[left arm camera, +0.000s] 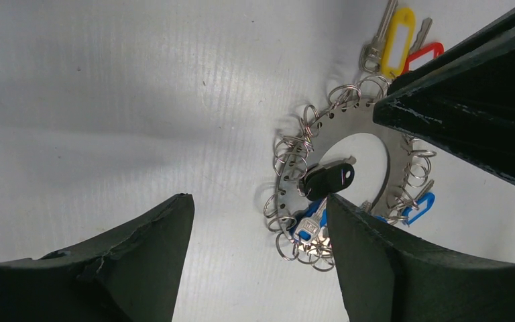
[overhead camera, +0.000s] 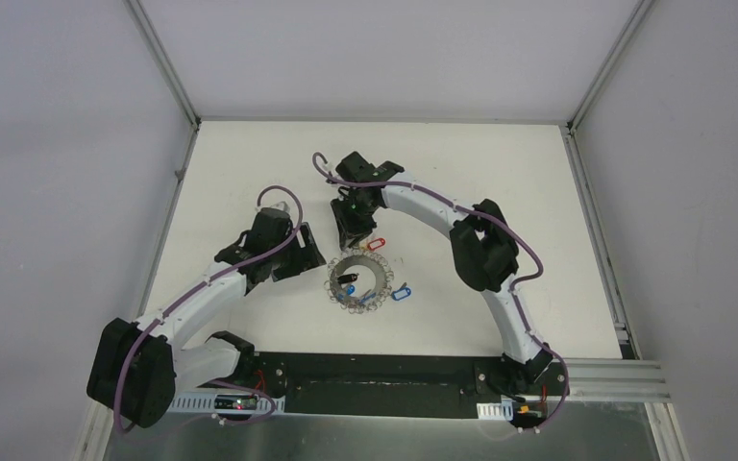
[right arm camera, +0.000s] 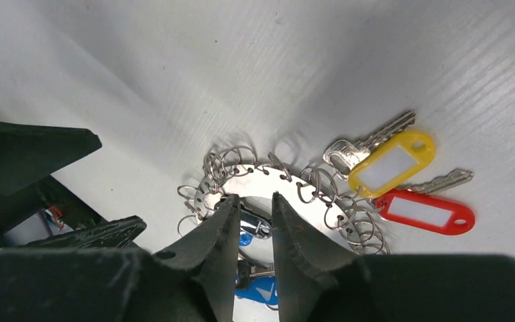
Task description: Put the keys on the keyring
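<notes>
Table (overhead camera: 250, 173): white. Left gripper (left arm camera: 256, 204): jaws wide apart, nothing between them, ring (left arm camera: 328, 134) just past its right finger. Right gripper (right arm camera: 255, 201): jaws nearly together with a slim gap, tips over the ring's rim; can't tell if they pinch anything. Ring lies flat, directly under the right tips. Red-tag key (right arm camera: 426, 211) and yellow-tag key (right arm camera: 392, 161) lie just beside the right tips at the rim; hooked on or loose, can't tell. Black-tag key (left arm camera: 328, 180) is in the ring's hole, blue-tag key (left arm camera: 419, 206) at the rim. Loops (left arm camera: 288, 157) are crowded.

Risks: tips snag the wrong loop, or shove the flat ring so it slides. Grippers are near each other and could bump.
</notes>
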{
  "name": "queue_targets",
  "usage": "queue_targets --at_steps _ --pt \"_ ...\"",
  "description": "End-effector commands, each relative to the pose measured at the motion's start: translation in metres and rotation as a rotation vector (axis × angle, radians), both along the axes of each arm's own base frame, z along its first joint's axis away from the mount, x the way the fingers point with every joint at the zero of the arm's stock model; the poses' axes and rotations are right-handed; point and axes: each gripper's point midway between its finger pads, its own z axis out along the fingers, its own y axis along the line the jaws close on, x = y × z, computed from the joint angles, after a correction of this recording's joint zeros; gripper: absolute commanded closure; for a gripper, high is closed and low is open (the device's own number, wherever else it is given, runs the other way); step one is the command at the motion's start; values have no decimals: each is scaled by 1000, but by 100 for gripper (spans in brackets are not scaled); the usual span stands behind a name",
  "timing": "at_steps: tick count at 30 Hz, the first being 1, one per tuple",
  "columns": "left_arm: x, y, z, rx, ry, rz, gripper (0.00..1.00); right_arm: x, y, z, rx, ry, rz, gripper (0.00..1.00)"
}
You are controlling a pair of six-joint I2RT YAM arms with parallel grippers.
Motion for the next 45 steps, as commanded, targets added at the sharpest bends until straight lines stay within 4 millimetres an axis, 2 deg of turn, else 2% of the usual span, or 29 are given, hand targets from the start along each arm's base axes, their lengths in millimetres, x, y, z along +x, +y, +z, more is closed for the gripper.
queue_targets --at_steps 1,4,9,14,19,28,45 --pt "8 0 5 -30 -28 24 26 12 5 6 -67 -92 4 74" --pt "9 0 2 -31 -12 20 26 15 5 0 -98 -102 -5 74" --pt "10 0 0 -38 -2 20 26 15 -6 -6 -154 -105 -27 73" --pt "11 1 -1 -45 -1 24 26 17 -10 9 -121 -152 -73 67" --pt "9 3 1 -46 -13 35 27 18 -13 21 -93 -176 -131 67" --pt "9 4 1 -49 -17 40 27 17 -11 14 -54 -87 -209 74" --pt "10 2 -1 -47 -2 30 27 15 -10 -4 -12 31 -263 76"
